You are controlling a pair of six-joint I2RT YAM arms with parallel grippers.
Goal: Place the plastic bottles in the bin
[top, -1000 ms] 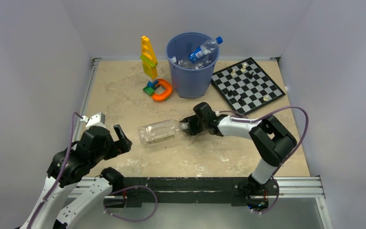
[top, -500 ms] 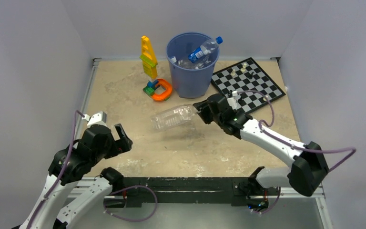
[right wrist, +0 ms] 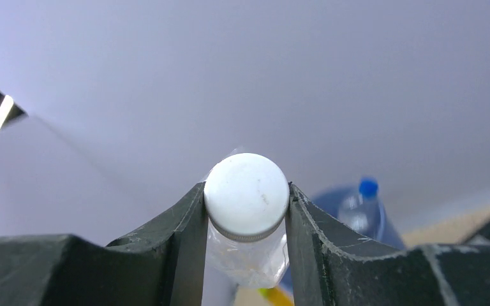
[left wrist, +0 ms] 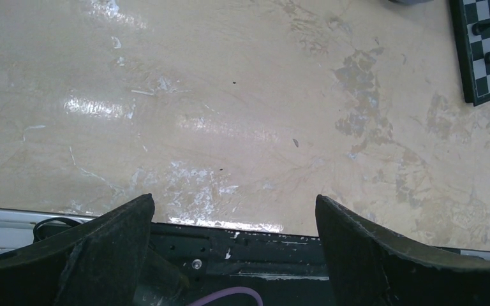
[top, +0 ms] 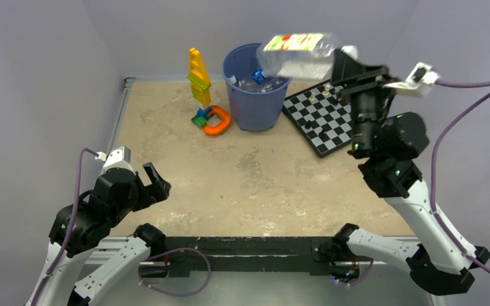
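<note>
Right gripper [right wrist: 245, 213]: fingers pinching clear bottle [top: 293, 50] at neck, high near bin [top: 250, 109]. Left gripper [left wrist: 233, 220]: fingers spread.

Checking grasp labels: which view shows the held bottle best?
Top external: the whole bottle shows, sideways, overlapping the bin. Right wrist gives only its white cap and neck; left wrist shows none of it.
</note>
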